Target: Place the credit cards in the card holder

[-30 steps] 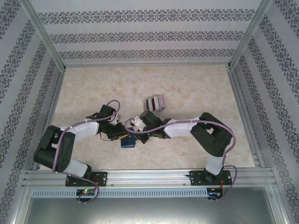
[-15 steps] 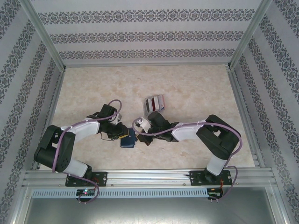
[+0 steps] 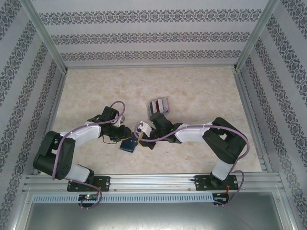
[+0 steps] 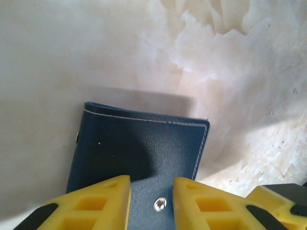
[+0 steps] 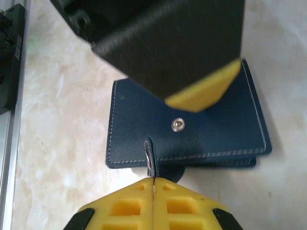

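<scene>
Your right gripper (image 5: 152, 183) pinches the navy card holder (image 5: 139, 129) at its edge as it lies on the table (image 5: 57, 96) between both arms, while your left gripper (image 4: 151, 187) stands partly spread over it.

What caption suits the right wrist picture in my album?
The right claw pinches a tab of the blue wallet, the left claw close above it.
</scene>
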`<state>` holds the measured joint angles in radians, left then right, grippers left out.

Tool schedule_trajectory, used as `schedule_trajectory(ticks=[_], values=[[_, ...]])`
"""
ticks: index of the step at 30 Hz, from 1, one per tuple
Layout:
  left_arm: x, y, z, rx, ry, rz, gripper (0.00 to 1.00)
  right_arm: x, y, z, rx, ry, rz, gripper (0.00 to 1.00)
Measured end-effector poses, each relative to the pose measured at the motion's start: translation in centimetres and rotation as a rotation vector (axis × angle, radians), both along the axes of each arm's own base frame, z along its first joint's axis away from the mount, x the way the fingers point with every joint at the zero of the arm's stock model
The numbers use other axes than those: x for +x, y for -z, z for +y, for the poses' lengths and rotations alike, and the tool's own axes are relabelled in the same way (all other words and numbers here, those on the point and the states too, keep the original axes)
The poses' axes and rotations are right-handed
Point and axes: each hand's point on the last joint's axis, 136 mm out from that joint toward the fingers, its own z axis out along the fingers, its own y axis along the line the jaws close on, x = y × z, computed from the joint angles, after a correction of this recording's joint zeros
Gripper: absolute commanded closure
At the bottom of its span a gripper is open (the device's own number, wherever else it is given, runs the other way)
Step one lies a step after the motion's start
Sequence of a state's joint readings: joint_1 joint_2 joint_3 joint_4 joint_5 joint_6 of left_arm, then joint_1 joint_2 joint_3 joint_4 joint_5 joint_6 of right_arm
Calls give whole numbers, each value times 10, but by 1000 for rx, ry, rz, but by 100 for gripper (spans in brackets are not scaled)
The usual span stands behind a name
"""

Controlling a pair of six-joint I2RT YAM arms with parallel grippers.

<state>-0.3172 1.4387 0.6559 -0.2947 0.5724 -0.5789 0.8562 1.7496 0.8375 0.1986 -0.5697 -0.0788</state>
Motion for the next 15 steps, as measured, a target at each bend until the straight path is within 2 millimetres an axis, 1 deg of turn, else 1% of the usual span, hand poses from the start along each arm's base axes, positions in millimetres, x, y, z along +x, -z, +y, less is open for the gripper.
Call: schedule_trajectory(ticks=[2, 4, 7, 11, 12, 14, 15], values=[[0, -2, 2, -6, -7, -7, 71, 1, -2, 8, 5, -13, -10, 100], [0, -3, 1, -23, -5, -9, 74, 1, 1, 13, 2, -18, -9, 100], [-4, -5, -5, -71, 10, -13, 76, 0, 8, 15, -11, -23, 2, 100], [-10, -11, -5, -92, 18, -25, 76, 0, 16, 14, -24, -23, 15, 100], [-9, -15, -5, -96, 19, -41, 74, 0, 17, 14, -25, -21, 18, 97], [-8, -24, -6, -105, 22, -74, 72, 0, 17, 14, -24, -17, 23, 85], [-7, -28, -6, -109, 23, -91, 72, 0, 16, 15, -17, -16, 23, 84]])
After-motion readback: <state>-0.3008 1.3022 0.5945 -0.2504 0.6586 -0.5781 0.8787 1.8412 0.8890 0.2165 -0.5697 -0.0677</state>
